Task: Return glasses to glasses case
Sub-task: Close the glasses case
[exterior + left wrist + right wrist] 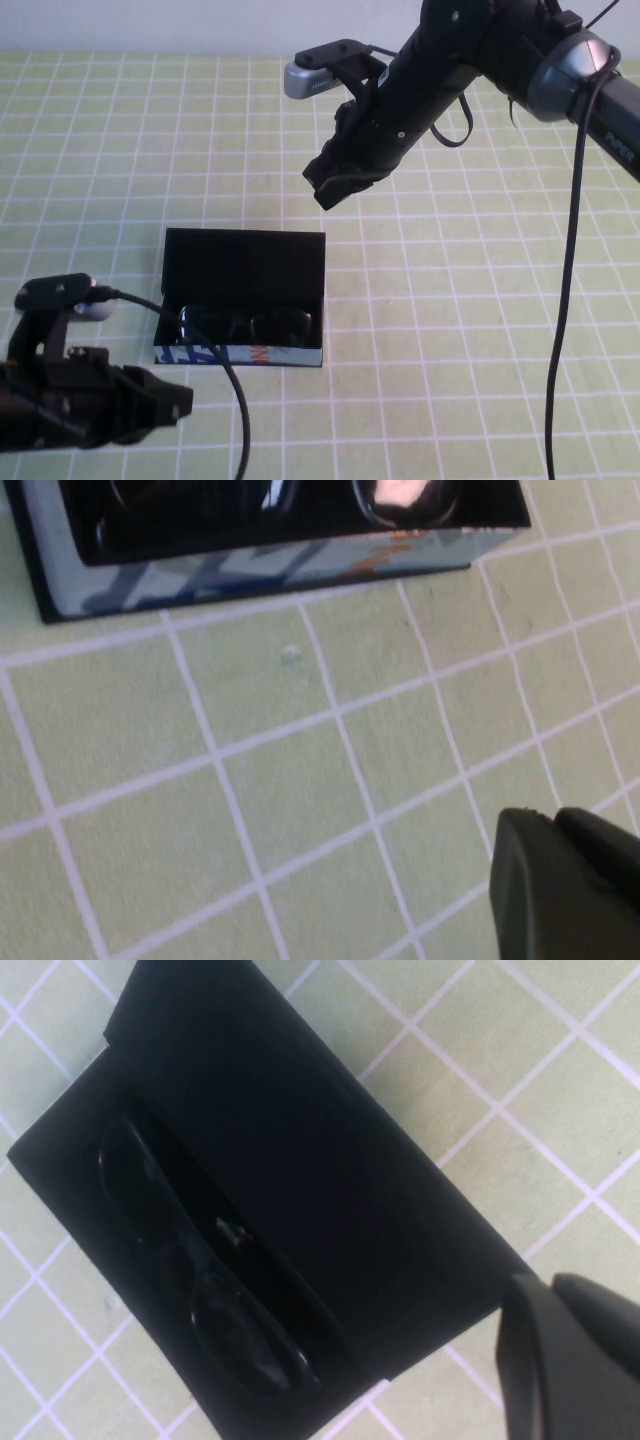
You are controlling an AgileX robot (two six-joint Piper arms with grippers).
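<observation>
Glasses (247, 325) lie inside the open glasses case (243, 268), along its front wall, long axis running left to right across the bench (450, 330), parallel to the case's long side. The lid stands open behind them. The right gripper (340, 185) hangs above and behind the case, fingers shut and empty. The left gripper (160, 405) sits low near the case's front left corner; its fingers are shut and empty. Risk: closing the lid could shove the case if pushed off-centre.

Right gripper (335, 185) raised, jaws closed, left gripper (170, 400) low
</observation>
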